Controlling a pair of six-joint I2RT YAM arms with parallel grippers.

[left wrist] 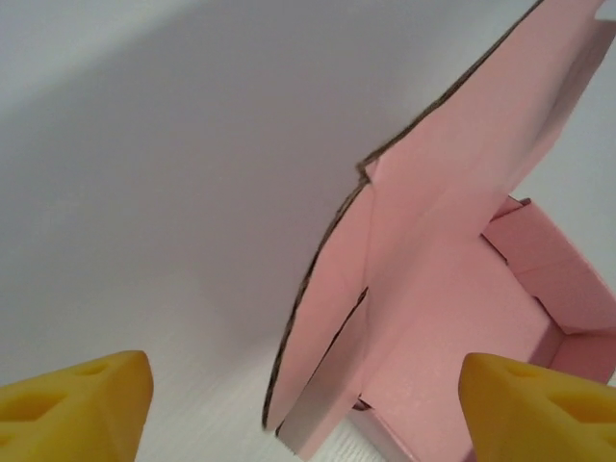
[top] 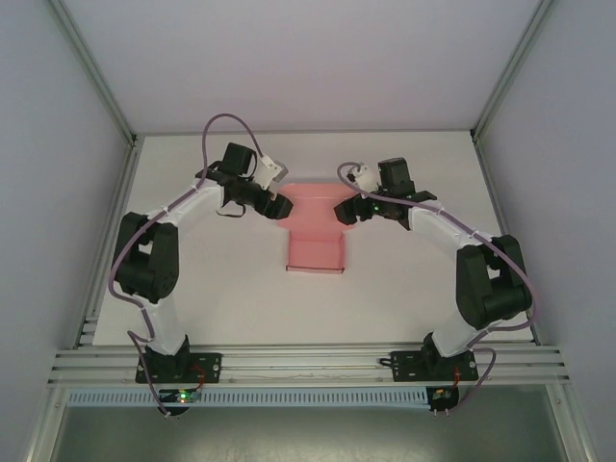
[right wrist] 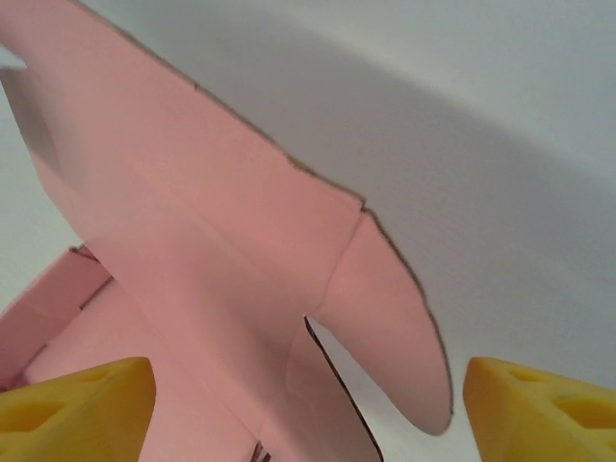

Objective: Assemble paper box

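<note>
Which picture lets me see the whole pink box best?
The top external view: the whole paper box shows at once, outline and all. The left wrist view gives a close-up of one rounded side flap and a folded corner; the right wrist view, the opposite flap.

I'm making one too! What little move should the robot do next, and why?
Probably nip the side flaps of the lid and fold them inward: the paper box already has walls, its lid is open, and the left gripper and right gripper hang open beside those flaps.
</note>
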